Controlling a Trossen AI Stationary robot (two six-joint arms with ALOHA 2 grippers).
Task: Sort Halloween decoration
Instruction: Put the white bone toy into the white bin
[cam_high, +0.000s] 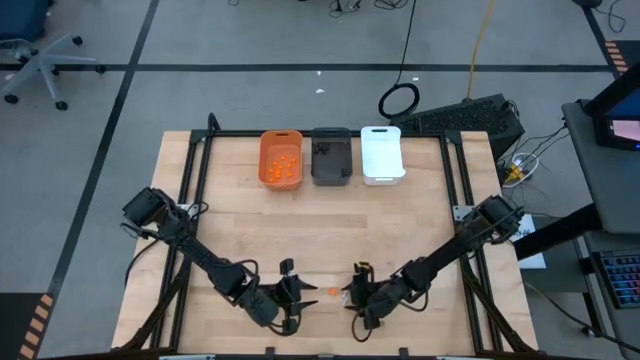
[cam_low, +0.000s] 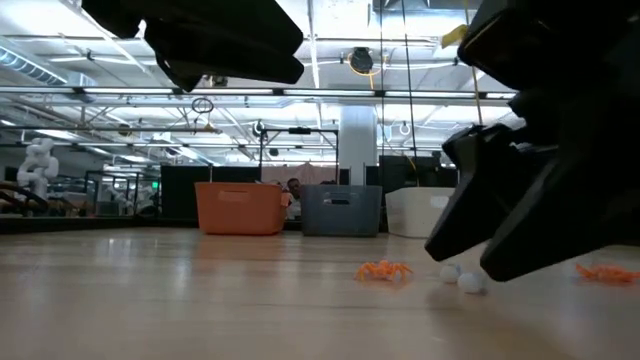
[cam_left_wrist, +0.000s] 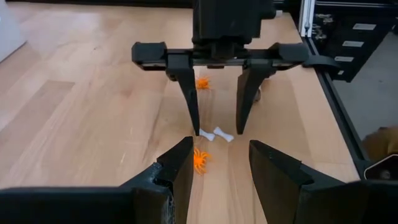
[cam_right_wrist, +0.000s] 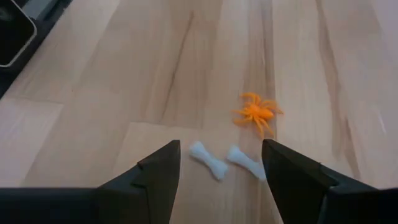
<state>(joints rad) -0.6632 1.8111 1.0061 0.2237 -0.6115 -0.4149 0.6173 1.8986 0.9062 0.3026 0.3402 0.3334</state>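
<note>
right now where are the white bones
In the right wrist view the two white bones lie on the open tabletop between the right gripper fingers, beside an orange spider.

Orange spider, white bones, pale wood table; bins orange, seemingly dark grey, white.

This is a robotics lab or industrial workshop hall. The low view looks past the wooden table into a large open room with an exposed ceiling of trusses, pipes and strip lights. From above, a grey floor marked with black tape lines, loose cables, an office chair and a keyboard surround the table.
</note>
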